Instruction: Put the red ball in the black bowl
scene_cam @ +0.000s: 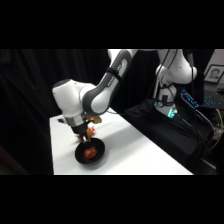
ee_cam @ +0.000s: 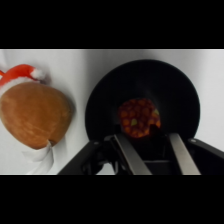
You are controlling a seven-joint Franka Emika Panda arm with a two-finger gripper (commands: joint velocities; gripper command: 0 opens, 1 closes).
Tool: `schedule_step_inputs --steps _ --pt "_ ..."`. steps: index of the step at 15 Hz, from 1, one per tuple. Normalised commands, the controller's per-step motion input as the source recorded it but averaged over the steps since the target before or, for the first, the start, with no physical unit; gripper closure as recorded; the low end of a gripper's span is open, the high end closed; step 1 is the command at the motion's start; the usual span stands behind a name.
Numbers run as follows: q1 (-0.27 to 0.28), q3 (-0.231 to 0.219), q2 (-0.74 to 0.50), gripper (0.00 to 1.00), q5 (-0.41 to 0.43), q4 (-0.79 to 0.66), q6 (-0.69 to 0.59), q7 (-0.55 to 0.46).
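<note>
The black bowl (scene_cam: 80, 156) sits near the table's front left corner. The red ball (scene_cam: 90, 153) lies inside it. My gripper (scene_cam: 83, 137) hangs just above the bowl's far rim. In the wrist view the bowl (ee_cam: 175, 85) fills the right half, with the ball (ee_cam: 139, 117) at its middle. The gripper (ee_cam: 152, 146) is open. Its two fingers (ee_cam: 129, 152) stand apart on this side of the ball, and nothing is held between them.
A lumpy orange-brown object (ee_cam: 34, 114) with a whitish part and a red piece lies on the white table (scene_cam: 135, 150) beside the bowl; in the side view it (scene_cam: 92, 131) peeks out behind the gripper. Dark equipment and cables stand off the table's right edge.
</note>
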Motion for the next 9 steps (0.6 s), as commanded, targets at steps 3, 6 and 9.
schedule_step_inputs --steps 3,6,9 --pt "0.091 -0.062 -0.08 0.04 -0.069 0.12 -0.24 0.14" --pt "0.112 -0.086 -0.22 0.00 -0.110 0.02 -0.31 0.17" --pt "0.117 -0.088 -0.32 0.00 -0.132 -0.04 -0.35 0.18"
